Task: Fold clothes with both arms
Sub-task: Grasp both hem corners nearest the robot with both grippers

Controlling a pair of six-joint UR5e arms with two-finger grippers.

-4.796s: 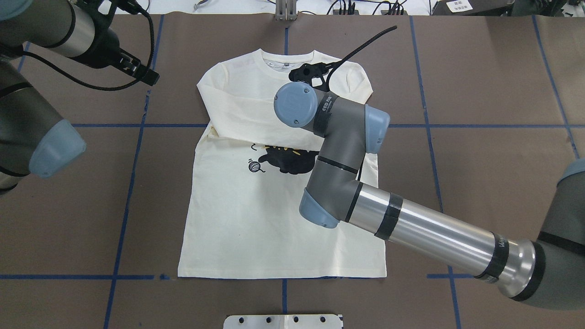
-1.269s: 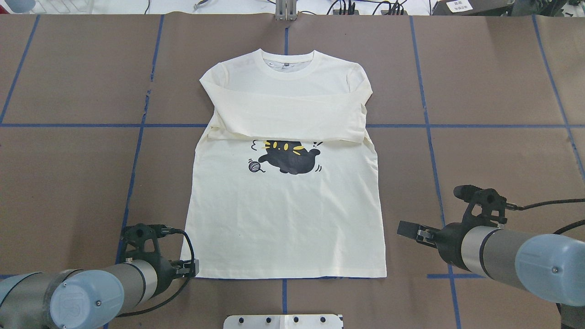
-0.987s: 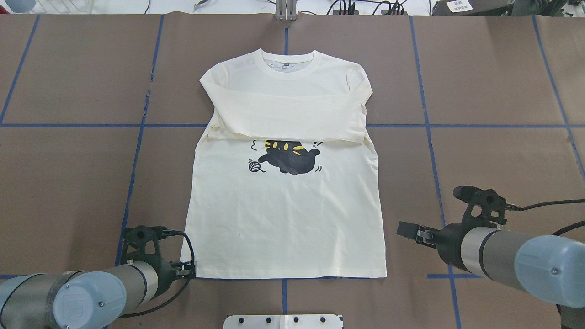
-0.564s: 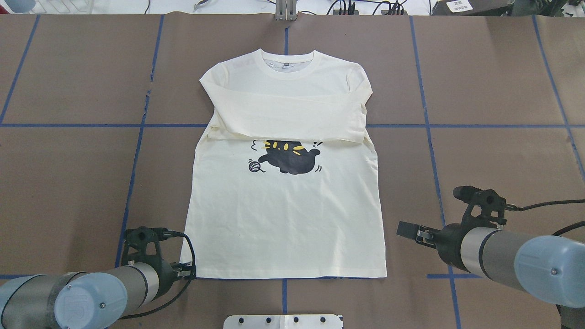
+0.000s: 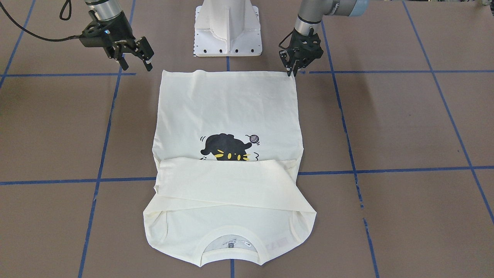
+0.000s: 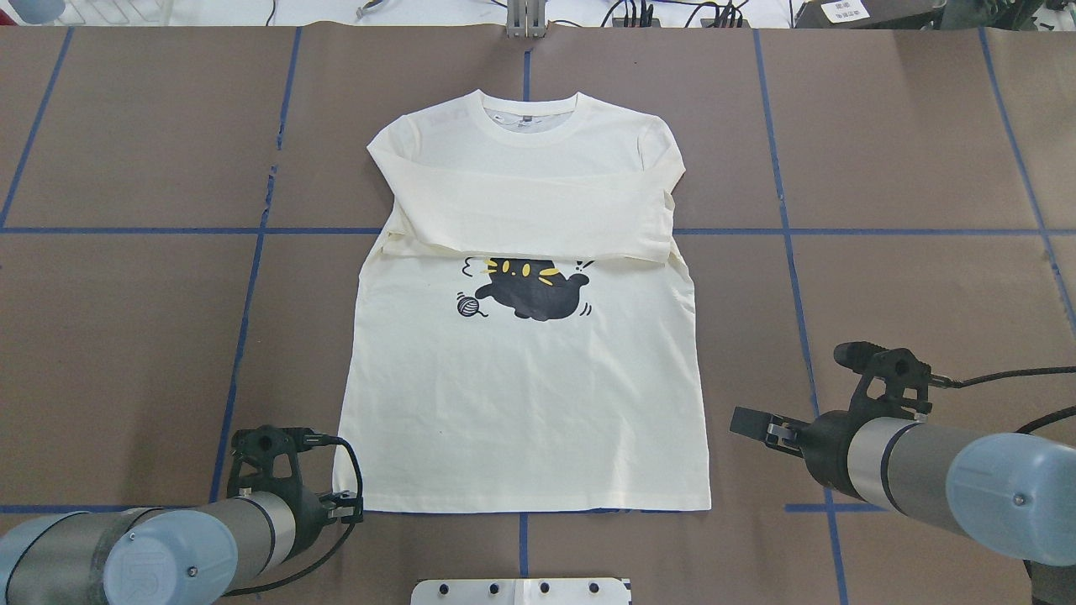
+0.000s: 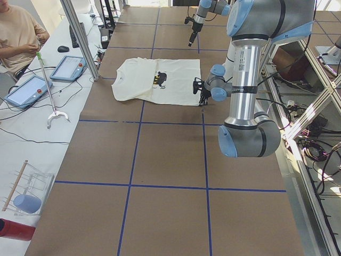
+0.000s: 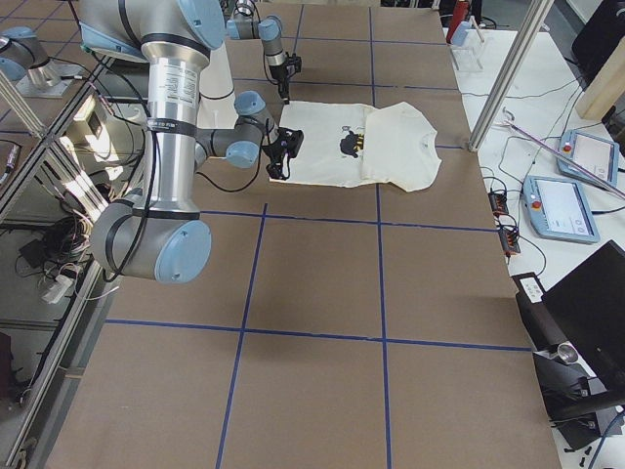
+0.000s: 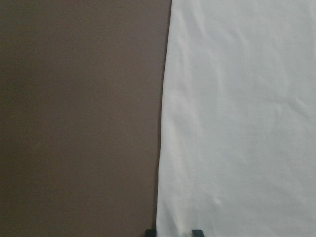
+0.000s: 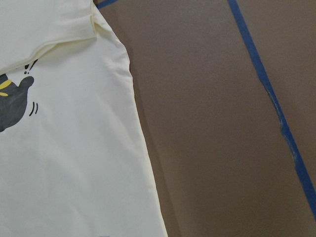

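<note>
The left gripper (image 6: 355,504) stood at the shirt's (image 6: 521,403) near-left hem corner, pointing down at it. In its wrist view the two fingertips (image 9: 197,232) were a little apart and not clamped: one sat over the cloth and the other right at the cloth's side edge, beside the bare brown table (image 6: 126,336).

The cream shirt lay flat in the middle of the table, print side up. Its collar (image 6: 530,118) pointed away from the robot and its hem ran along the near blue tape line (image 6: 521,538). Both sleeves (image 6: 530,218) were folded across the chest, overlapping each other. Their lower edge covered the top of the black cat print (image 6: 534,294), and the small yarn ball (image 6: 471,306) sat just left of the cat.

The right gripper (image 6: 744,420) hung off the shirt's right side near the hem corner, clear of the cloth. Its fingers were spread wide and held nothing. Its wrist view looked down on the shirt's right side edge and the bare table beside it.
</note>
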